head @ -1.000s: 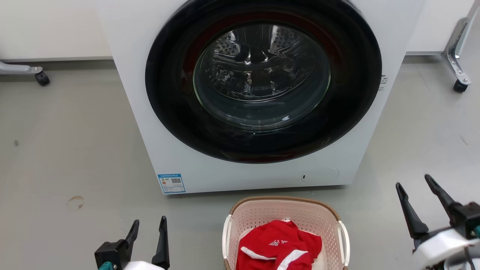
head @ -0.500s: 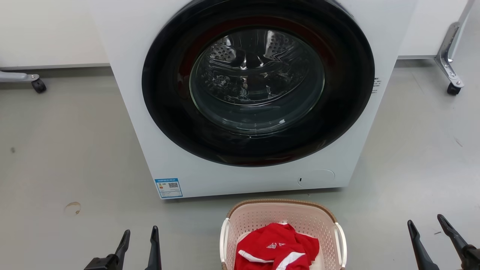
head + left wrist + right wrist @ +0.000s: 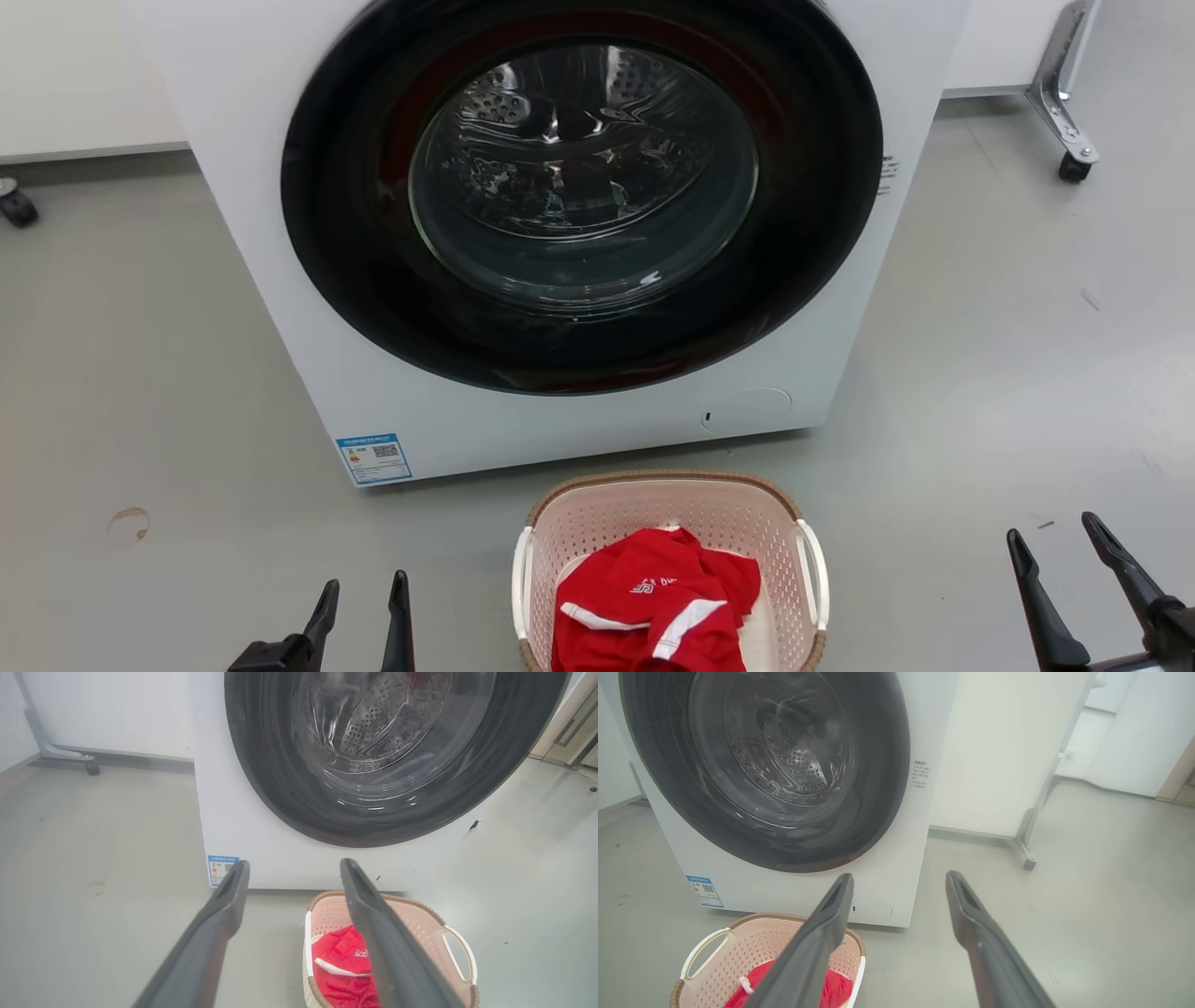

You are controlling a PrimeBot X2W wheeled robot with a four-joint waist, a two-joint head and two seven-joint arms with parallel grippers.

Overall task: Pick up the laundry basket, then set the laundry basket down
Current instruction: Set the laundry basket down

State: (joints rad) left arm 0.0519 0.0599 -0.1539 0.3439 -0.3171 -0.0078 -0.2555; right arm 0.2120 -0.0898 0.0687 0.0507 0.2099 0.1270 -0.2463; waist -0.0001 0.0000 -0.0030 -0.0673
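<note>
The left claw (image 3: 364, 586) is made up of two long, slim, matte black fingers (image 3: 208, 938) tapered to pointed tips and joined at a blocky black base (image 3: 271, 655). The right claw (image 3: 1053, 529) is built alike. Closer up, the fingers are shown dark grey, with a shallow channel recessed into each inner face.

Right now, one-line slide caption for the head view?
Left gripper and right gripper, both open, flank the laundry basket holding a red garment on the floor before the white washing machine.

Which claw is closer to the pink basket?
Left, it seems. The left gripper is just left of the laundry basket; the right gripper is farther off to its right.
</note>
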